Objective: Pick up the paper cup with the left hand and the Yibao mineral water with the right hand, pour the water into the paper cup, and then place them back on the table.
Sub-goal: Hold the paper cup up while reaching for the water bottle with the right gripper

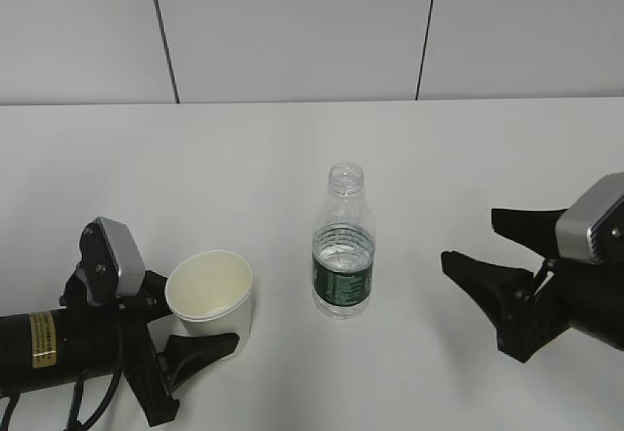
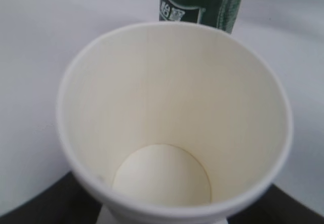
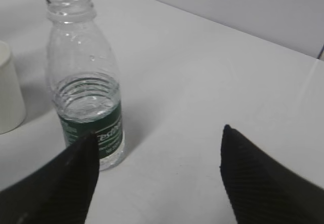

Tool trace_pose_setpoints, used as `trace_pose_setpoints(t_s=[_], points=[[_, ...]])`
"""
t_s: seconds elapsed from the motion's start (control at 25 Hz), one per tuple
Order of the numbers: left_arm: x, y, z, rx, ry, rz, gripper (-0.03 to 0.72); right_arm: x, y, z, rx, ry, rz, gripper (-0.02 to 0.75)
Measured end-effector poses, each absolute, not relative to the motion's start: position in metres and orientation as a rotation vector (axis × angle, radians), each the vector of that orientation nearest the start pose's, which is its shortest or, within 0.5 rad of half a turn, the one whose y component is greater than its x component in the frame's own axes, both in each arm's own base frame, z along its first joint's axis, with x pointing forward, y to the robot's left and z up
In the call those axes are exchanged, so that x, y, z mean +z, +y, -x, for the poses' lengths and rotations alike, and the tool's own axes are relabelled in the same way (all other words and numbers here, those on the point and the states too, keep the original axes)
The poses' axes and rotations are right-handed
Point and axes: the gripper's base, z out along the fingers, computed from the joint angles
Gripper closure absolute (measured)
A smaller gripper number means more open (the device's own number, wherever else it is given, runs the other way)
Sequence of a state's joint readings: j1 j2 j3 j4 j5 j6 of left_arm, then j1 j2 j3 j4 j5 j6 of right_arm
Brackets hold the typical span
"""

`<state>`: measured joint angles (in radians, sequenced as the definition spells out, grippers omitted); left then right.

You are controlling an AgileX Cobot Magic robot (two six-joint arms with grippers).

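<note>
We see the paper cup point(image 1: 211, 292) standing upright on the white bench point(image 1: 292, 158), left of the Yibao mineral water point(image 1: 343, 246), which stands upright and uncapped near the middle. The two are near each other but not touching. The left claw point(image 1: 185, 338) sits around the base of the cup, one finger visible beside its lower wall; whether it already presses the paper we cannot tell, since the left wrist view shows only the empty cup interior and dark finger edges at the bottom corners. The right claw point(image 1: 483, 246) hangs spread wide, well to the right of the bottle, holding nothing.

We judge the cup to be very light and thin-walled, easy to crush or tip, so a gentle squeeze low to mid wall suits it, below the rolled rim. The bottle looks about half full of water point(image 3: 88, 102), so moderately heavy, with a soft ribbed body that dents under pressure and could push water out of the open neck. We would take it around the green label band point(image 3: 93, 130), where the ribs give grip.
</note>
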<state>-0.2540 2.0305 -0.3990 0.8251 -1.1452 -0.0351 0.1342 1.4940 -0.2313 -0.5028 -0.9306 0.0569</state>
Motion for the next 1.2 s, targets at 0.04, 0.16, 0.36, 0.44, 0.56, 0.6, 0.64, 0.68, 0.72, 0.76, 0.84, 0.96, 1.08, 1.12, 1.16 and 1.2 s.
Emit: trace_pose_setpoints(t_s=[0.04,0.16,0.36,0.44,0.56,0.6,0.64,0.68,0.72,0.76,0.84,0.96,1.08,1.12,1.16,1.2], points=[[0.073,-0.121,-0.223,-0.695,1.768,-1.032,0.223,0.156,0.065,-0.208,0.303,1.748,0.637,0.189],[0.073,-0.121,-0.223,-0.695,1.768,-1.032,0.223,0.147,0.069,-0.210,0.347,1.745,0.664,0.189],[0.073,-0.121,-0.223,-0.695,1.768,-1.032,0.223,0.139,0.075,-0.213,0.379,1.711,0.764,0.189],[0.073,-0.121,-0.223,-0.695,1.768,-1.032,0.223,0.138,0.078,-0.217,0.388,1.698,0.794,0.189],[0.073,-0.121,-0.223,-0.695,1.768,-1.032,0.223,0.136,0.080,-0.224,0.395,1.693,0.812,0.189],[0.073,-0.121,-0.223,-0.695,1.768,-1.032,0.223,0.135,0.080,-0.226,0.398,1.696,0.815,0.189],[0.073,-0.121,-0.223,-0.695,1.768,-1.032,0.223,0.133,0.081,-0.227,0.403,1.699,0.823,0.189],[0.073,-0.121,-0.223,-0.695,1.768,-1.032,0.223,0.130,0.082,-0.228,0.411,1.703,0.832,0.189],[0.073,-0.121,-0.223,-0.695,1.768,-1.032,0.223,0.128,0.082,-0.229,0.418,1.707,0.838,0.189],[0.073,-0.121,-0.223,-0.695,1.768,-1.032,0.223,0.127,0.083,-0.230,0.424,1.704,0.839,0.189],[0.073,-0.121,-0.223,-0.695,1.768,-1.032,0.223,0.125,0.084,-0.233,0.435,1.686,0.837,0.189],[0.073,-0.121,-0.223,-0.694,1.768,-1.031,0.223,0.123,0.085,-0.234,0.449,1.680,0.826,0.189],[0.073,-0.121,-0.223,-0.694,1.768,-1.031,0.223,0.121,0.085,-0.235,0.453,1.687,0.823,0.189],[0.073,-0.121,-0.223,-0.694,1.768,-1.031,0.223,0.120,0.085,-0.235,0.454,1.691,0.822,0.189],[0.073,-0.121,-0.223,-0.694,1.768,-1.031,0.223,0.120,0.085,-0.235,0.453,1.692,0.820,0.189],[0.073,-0.121,-0.223,-0.694,1.768,-1.031,0.223,0.119,0.085,-0.235,0.453,1.694,0.819,0.189]])
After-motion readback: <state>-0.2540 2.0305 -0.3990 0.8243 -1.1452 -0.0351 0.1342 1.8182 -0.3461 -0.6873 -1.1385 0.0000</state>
